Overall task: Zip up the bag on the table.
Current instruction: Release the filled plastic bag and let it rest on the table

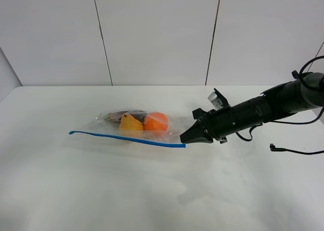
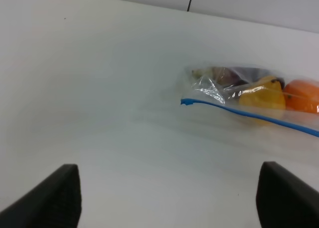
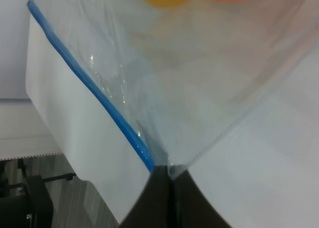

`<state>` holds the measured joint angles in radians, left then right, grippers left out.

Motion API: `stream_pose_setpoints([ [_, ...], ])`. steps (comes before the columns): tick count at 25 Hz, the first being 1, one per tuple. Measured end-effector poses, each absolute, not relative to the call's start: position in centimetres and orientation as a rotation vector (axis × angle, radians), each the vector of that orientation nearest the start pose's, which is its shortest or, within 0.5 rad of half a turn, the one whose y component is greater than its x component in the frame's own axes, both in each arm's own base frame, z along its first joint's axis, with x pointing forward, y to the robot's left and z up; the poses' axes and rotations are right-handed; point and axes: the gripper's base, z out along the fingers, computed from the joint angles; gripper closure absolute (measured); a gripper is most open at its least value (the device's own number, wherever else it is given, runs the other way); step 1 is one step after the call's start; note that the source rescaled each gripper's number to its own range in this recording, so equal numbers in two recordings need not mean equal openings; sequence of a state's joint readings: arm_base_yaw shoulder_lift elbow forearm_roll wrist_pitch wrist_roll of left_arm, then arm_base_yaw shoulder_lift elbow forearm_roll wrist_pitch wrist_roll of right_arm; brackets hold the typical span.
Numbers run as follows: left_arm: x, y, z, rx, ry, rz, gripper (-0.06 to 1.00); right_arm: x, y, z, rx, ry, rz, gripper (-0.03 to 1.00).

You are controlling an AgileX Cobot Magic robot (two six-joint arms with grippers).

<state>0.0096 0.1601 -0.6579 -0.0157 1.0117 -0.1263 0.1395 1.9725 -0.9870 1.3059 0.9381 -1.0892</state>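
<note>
Clear plastic zip bag holding orange and yellow fruit lies on the white matte worktop, its blue zipper strip along the front edge. The black right gripper is pinched closed on the bag's corner at the strip's end. The left gripper, jaws spread wide, holds nothing, well apart from the bag's far end.
</note>
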Motion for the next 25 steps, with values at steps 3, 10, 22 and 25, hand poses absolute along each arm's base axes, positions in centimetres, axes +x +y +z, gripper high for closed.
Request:
stream_pose_setpoints([
  [3,-0.5,-0.1,31.9,-0.115,1.969,-0.084,0.06,32.5,11.7,13.1,-0.324,2.609,1.287,0.97],
  [10,-1.6,-0.1,30.1,-0.062,1.954,-0.049,0.06,32.5,11.7,13.1,-0.322,2.611,1.278,0.97],
  [22,-0.5,-0.3,27.6,-0.040,2.044,-0.056,0.06,32.5,11.6,13.1,-0.327,2.614,1.271,0.97],
  [25,-0.4,-0.3,27.4,-0.040,2.053,-0.057,0.06,32.5,11.6,13.1,-0.327,2.614,1.270,0.97],
])
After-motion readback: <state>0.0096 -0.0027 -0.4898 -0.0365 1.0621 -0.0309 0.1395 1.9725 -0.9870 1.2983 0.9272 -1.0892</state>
